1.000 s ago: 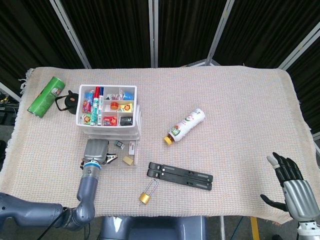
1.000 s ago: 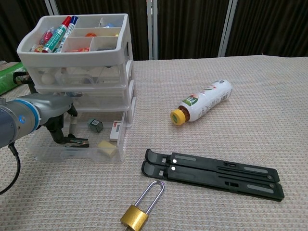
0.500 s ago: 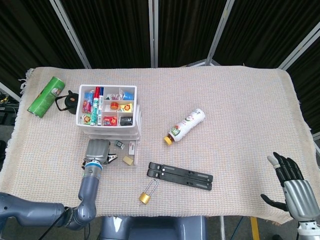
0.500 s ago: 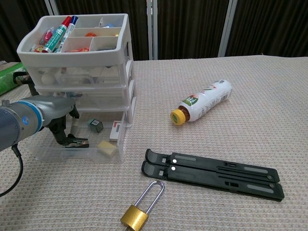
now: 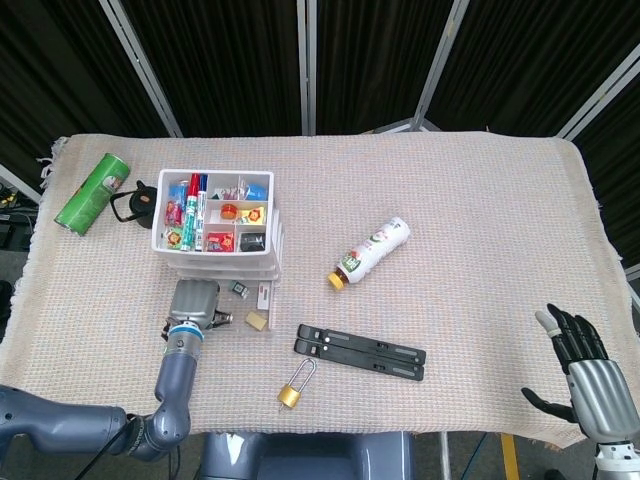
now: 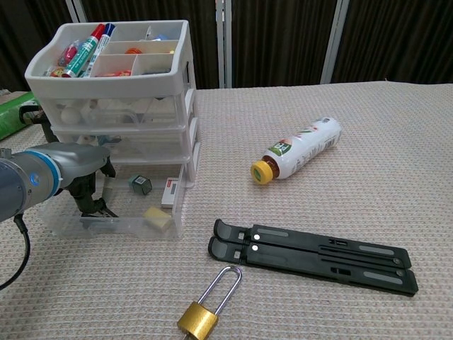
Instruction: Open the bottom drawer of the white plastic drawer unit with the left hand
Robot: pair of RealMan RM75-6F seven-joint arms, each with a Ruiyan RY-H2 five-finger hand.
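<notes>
The white plastic drawer unit stands at the left of the table, with pens and small items in its top tray. Its clear bottom drawer is pulled out toward me, with an eraser and small bits inside. My left hand lies over the drawer's left part. Its dark fingers curl down inside the drawer behind the front wall. My right hand hovers off the table's near right corner, fingers spread and empty. The chest view does not show it.
A drink bottle lies mid-table. A black folding stand and a brass padlock lie near the front edge. A green can and a black object lie left of the unit.
My left hand's fingers have shifted a little to the left inside the open drawer. The drawer itself and my right hand have not visibly moved.
</notes>
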